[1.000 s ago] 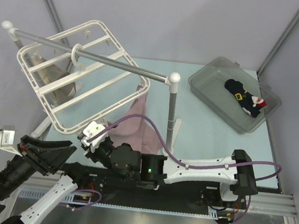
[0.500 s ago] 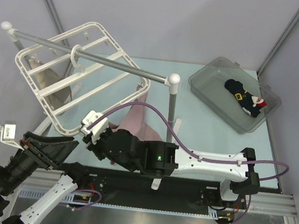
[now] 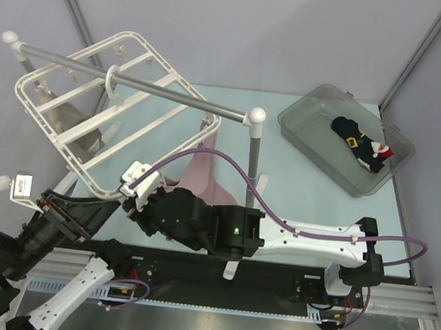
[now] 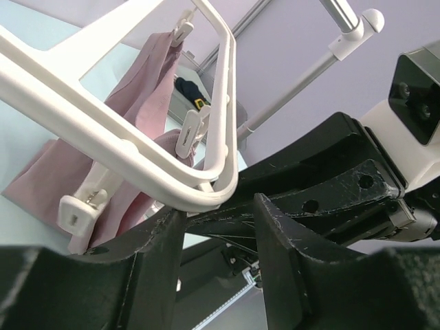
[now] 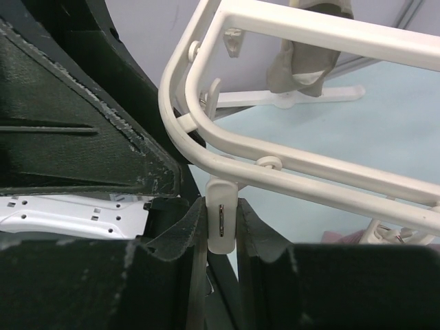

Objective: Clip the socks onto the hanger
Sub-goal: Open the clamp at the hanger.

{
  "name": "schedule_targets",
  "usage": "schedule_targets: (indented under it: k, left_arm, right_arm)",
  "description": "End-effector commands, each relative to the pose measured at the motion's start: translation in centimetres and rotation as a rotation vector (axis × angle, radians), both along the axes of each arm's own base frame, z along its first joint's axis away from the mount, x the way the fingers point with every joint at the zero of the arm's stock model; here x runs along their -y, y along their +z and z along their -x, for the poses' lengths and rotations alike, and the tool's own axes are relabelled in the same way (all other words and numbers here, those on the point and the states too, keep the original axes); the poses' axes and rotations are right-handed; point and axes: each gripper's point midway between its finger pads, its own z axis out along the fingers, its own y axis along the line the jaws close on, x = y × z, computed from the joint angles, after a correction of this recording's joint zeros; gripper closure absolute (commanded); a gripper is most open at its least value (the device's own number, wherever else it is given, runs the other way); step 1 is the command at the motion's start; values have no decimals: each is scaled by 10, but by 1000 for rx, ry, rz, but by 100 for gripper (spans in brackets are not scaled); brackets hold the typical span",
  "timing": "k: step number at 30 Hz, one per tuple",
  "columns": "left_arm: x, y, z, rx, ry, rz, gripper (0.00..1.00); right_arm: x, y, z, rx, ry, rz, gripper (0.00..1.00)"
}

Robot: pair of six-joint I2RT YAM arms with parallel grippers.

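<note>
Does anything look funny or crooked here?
Yes. The hanger hangs tilted on the rail, and the right gripper holds an empty clip while the socks lie far off in the bin.

The white hanger point(image 3: 170, 62) hangs tilted from the silver rail stand point(image 3: 180, 96), with a beige cloth point(image 3: 83, 123) under its far-left part and a pink cloth point(image 3: 204, 171) at its right corner. The right gripper point(image 3: 134, 183) meets the hanger's near edge, with the left gripper point(image 3: 82, 209) just beside it. The socks point(image 3: 361, 144) lie in a clear bin point(image 3: 311, 127) far right on the desk point(image 3: 304, 197).
</note>
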Motion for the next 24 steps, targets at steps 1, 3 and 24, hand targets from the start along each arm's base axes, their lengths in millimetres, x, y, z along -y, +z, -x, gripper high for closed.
schedule_targets:
  k: [1, 3, 24]
  left_arm:
    - [0, 2, -9, -9, 22, 3, 51]
    - [2, 2, -9, -6, 16, 3, 51]
    - [4, -6, -11, -10, 9, -10, 46]
  right_arm:
    - [5, 30, 5, -21, 26, -65, 100]
    - [7, 32, 7, -27, 35, -66, 100]
    - [6, 40, 12, -56, 72, -79, 100]
